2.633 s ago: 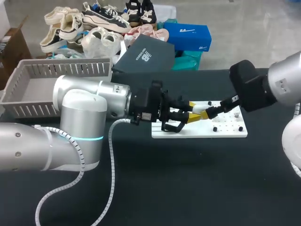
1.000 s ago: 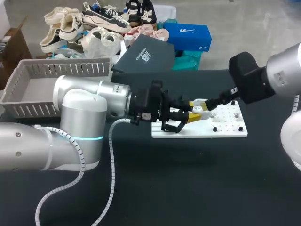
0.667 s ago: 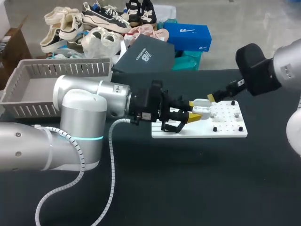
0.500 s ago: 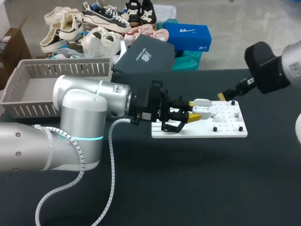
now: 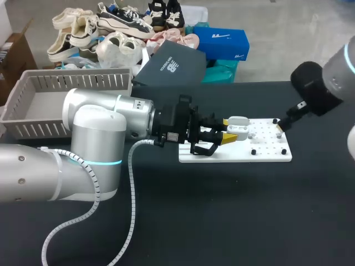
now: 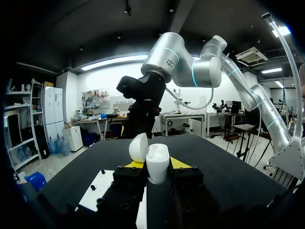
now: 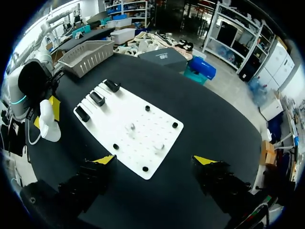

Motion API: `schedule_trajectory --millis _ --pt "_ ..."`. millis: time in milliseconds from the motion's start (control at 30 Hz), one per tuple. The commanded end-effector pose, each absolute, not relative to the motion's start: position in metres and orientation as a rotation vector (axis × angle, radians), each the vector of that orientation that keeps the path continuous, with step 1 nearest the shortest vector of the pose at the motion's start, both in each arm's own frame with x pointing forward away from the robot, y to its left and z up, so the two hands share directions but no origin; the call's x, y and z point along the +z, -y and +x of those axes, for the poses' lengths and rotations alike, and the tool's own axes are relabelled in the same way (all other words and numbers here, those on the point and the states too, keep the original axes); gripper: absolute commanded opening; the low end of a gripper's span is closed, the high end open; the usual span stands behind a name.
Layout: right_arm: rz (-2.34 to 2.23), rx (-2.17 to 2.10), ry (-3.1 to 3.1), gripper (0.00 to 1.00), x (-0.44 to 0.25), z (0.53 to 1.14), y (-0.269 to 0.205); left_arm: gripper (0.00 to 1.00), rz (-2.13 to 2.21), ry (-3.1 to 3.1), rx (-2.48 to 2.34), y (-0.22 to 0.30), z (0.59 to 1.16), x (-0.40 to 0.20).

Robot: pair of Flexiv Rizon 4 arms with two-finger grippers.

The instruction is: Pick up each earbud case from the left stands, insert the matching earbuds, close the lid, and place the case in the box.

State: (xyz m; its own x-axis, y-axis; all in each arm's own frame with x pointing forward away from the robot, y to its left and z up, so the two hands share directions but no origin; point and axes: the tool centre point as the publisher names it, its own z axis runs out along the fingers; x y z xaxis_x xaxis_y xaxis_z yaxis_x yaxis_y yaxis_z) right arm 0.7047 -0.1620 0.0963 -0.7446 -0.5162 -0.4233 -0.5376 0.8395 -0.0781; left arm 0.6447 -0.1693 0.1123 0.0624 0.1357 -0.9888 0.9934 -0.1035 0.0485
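Clamping open case (image 5: 238, 126), left tool (image 5: 228, 131) level, right tool (image 5: 280, 126) spread

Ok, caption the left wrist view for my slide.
Left gripper holds an open white earbud case, right arm beyond.

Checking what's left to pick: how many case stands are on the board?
3 stands, in a row along the board edge nearest the case. All empty; none seem hidden.
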Motion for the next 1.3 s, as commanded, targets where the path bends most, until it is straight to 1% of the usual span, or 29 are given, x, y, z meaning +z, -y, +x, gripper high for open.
schedule_trajectory --millis 33,333,400,433,467,533,633,700,767,867,933,967,1000,1033,1100,1200,1300 --pt "-0.65 -0.374 -2.567 1.0 0.086 0.722 0.151 0.0 1.411 -1.218 -1.172 0.17 0.645 0.112" --pt "-0.64 -0.424 -2.61 0.99 0.066 0.731 0.152 0.0 1.411 -1.218 -1.172 0.17 0.645 0.112" --pt "-0.632 -0.421 -2.621 0.93 0.062 0.731 0.153 0.0 1.411 -1.218 -1.172 0.17 0.645 0.112" --pt "-0.628 -0.422 -2.624 0.92 0.061 0.731 0.153 0.0 1.411 -1.218 -1.172 0.17 0.645 0.112" --pt "-0.619 -0.418 -2.63 0.86 0.059 0.732 0.153 0.0 1.411 -1.218 -1.172 0.17 0.645 0.112" --pt "-0.61 -0.416 -2.636 0.8 0.057 0.732 0.154 0.0 1.411 -1.218 -1.172 0.17 0.645 0.112" --pt "-0.594 -0.397 -2.652 0.76 0.054 0.732 0.153 0.0 1.411 -1.218 -1.172 0.17 0.645 0.112" --pt "-0.583 -0.384 -2.664 0.69 0.051 0.733 0.153 0.0 1.411 -1.218 -1.172 0.17 0.645 0.112" --pt "-0.581 -0.366 -2.679 0.67 0.048 0.733 0.152 0.0 1.411 -1.218 -1.172 0.17 0.645 0.112" --pt "-0.583 -0.366 -2.686 0.67 0.045 0.732 0.151 0.0 1.411 -1.218 -1.172 0.17 0.645 0.112" --pt "-0.58 -0.36 -2.692 0.62 0.042 0.732 0.15 0.0 1.411 -1.218 -1.172 0.17 0.645 0.112" --pt "-0.58 -0.36 -2.693 0.6 0.041 0.732 0.15 0.0 1.411 -1.218 -1.172 0.17 0.645 0.112" --pt "-0.579 -0.358 -2.696 0.53 0.04 0.732 0.15 0.0 1.411 -1.218 -1.172 0.17 0.645 0.112" --pt "-0.578 -0.359 -2.697 0.5 0.039 0.732 0.15 0.0 1.411 -1.218 -1.172 0.17 0.645 0.112" --pt "-0.571 -0.358 -2.703 0.49 0.037 0.733 0.15 0.0 1.411 -1.218 -1.172 0.17 0.645 0.112" --pt "-0.563 -0.355 -2.709 0.45 0.034 0.734 0.151 0.0 1.411 -1.218 -1.172 0.17 0.645 0.112" --pt "-0.559 -0.357 -2.712 0.45 0.033 0.734 0.151 0.0 1.411 -1.218 -1.172 0.17 0.645 0.112"
